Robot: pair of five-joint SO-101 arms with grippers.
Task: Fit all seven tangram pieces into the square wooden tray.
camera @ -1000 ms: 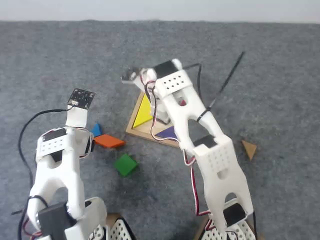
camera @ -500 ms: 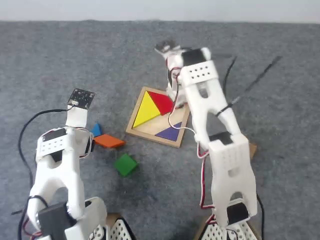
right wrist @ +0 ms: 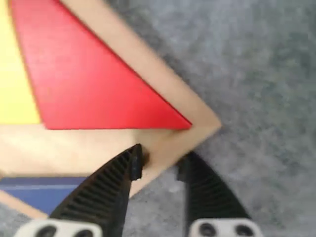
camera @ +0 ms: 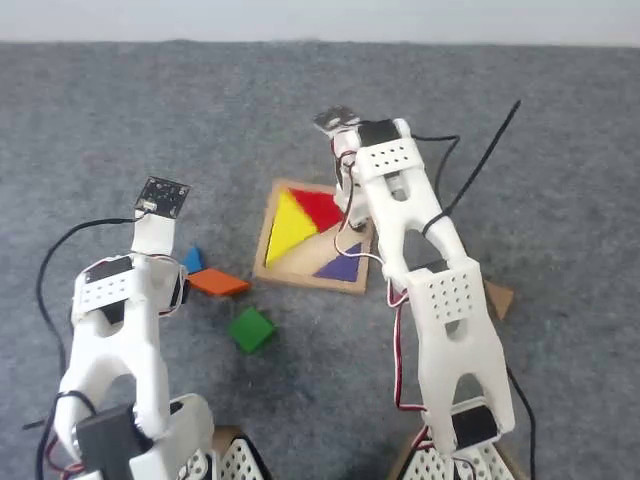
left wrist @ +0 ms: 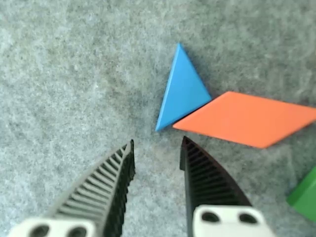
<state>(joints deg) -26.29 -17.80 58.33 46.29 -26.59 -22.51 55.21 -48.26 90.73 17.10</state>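
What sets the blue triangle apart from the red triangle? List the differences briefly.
Size: the red triangle is clearly larger than the blue triangle.
Place: the red triangle lies inside the wooden tray, edge to edge with the yellow triangle. The blue triangle lies loose on the grey carpet, touching the orange parallelogram.
Shared: both are flat triangular pieces.
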